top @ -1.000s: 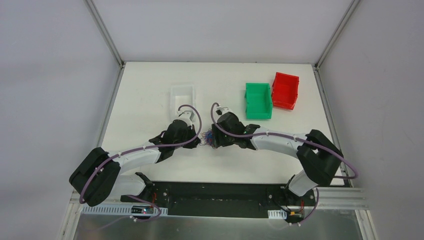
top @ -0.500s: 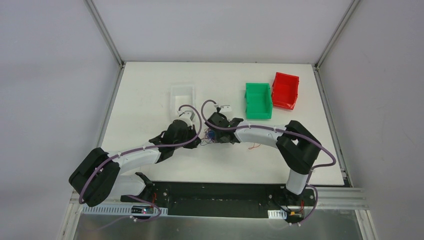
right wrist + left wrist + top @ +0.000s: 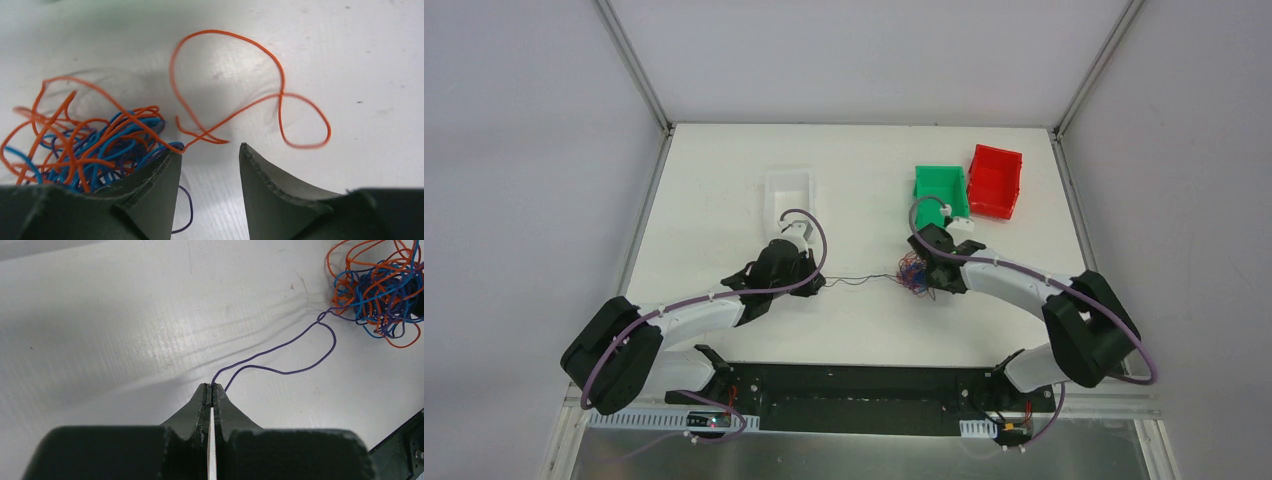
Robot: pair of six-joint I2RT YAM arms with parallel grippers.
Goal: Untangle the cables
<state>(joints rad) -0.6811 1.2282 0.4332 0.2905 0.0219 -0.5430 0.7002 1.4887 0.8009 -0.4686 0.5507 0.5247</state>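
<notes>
The cables form a tangle [image 3: 911,271] of thin orange-red, blue and dark purple wires on the white table, right of centre. My left gripper [image 3: 820,284] is shut on one dark purple wire [image 3: 859,279] that runs rightward into the tangle. In the left wrist view the jaws [image 3: 212,388] pinch the doubled purple wire [image 3: 280,347], and the tangle [image 3: 380,290] lies at the top right. My right gripper [image 3: 922,281] is at the tangle and open [image 3: 210,148]. The tangle [image 3: 85,145] lies against its left finger, and a loose orange loop [image 3: 250,95] lies ahead.
A clear bin [image 3: 788,193] stands behind the left gripper. A green bin [image 3: 941,200] and a red bin [image 3: 995,180] stand behind the right gripper, the green one close to its wrist. The black rail of the arm bases runs along the near edge.
The right gripper has moved right, away from the left gripper, and the tangle has gone with it. A dark purple wire is now drawn out between the left gripper and the tangle.
</notes>
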